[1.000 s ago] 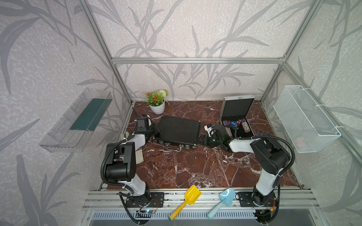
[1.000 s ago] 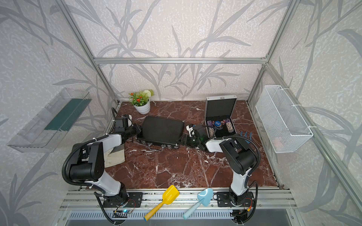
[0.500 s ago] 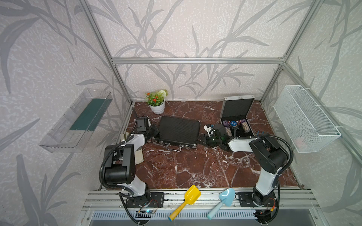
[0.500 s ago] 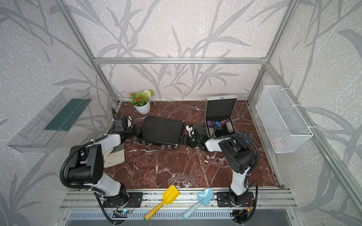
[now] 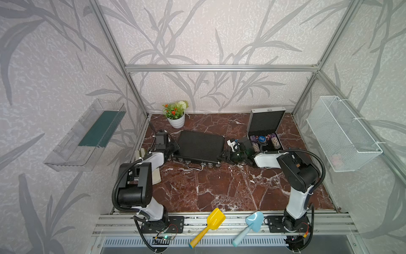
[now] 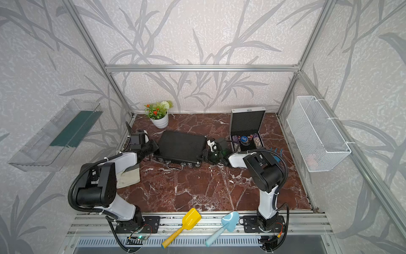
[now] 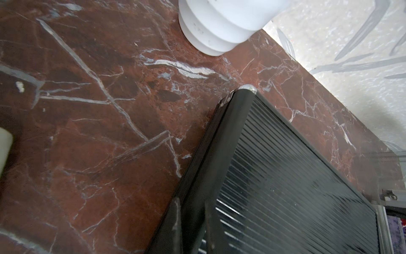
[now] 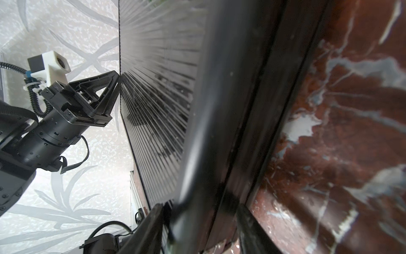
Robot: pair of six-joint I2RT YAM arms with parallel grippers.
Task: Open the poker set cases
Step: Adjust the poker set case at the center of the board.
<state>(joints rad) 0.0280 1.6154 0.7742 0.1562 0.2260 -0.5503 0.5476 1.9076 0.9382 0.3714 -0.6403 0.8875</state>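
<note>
The black poker case (image 5: 200,145) (image 6: 181,146) lies flat and closed mid-table, handle and latches facing the front. The silver case (image 5: 264,123) (image 6: 247,121) stands open at the back right, with chips in its tray. My left gripper (image 5: 173,147) (image 7: 192,211) is shut, its tips against the black case's (image 7: 285,187) left edge. My right gripper (image 5: 224,155) (image 8: 200,209) straddles the right end of the black case (image 8: 158,88), one finger on the lid and one by the table, closed on it.
A white flower pot (image 5: 176,119) (image 7: 219,22) stands behind the black case's left corner. A folded cloth (image 6: 128,177) lies under the left arm. A yellow shovel (image 5: 208,226) and a blue one (image 5: 250,224) rest on the front rail. A wire basket (image 5: 342,134) and a clear shelf (image 5: 85,136) hang on the side walls.
Both grippers stay at the ends of the black case. The arms have barely shifted, and the case has not moved or opened.
</note>
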